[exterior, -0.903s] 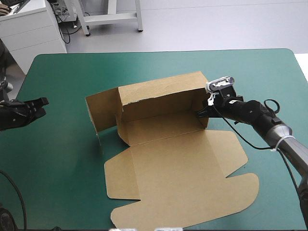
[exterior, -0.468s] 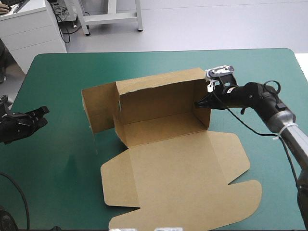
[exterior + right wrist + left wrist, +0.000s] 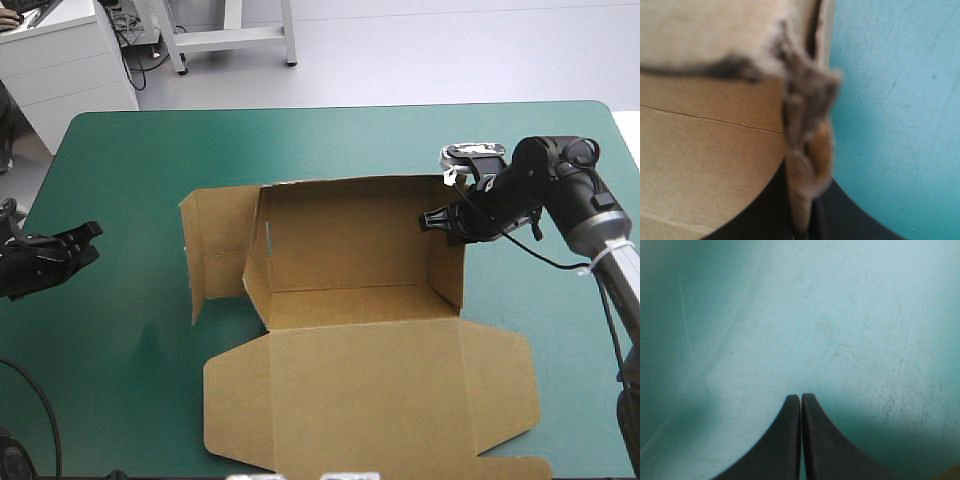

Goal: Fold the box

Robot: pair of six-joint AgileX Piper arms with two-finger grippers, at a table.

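Observation:
The brown box (image 3: 350,240) lies mid-table, its back wall and right wall (image 3: 447,265) standing and its lid (image 3: 370,390) flat toward the near edge. A left flap (image 3: 215,255) stands out sideways. My right gripper (image 3: 436,220) is shut on the top edge of the right wall near the back corner. In the right wrist view, the board edge (image 3: 810,145) runs between the black fingers (image 3: 802,212). My left gripper (image 3: 92,236) hovers shut near the table's left edge, well clear of the box. The left wrist view has its fingers (image 3: 800,398) meeting over bare cover.
Bare teal-green cover (image 3: 110,340) stretches between the left gripper and the box, and also to the right of the box (image 3: 560,330). The lid's near corner reaches the table's front edge (image 3: 520,468).
My right gripper has moved right and up with the right wall. The box has swung square to the table and its walls stand more upright. The left arm has hardly moved.

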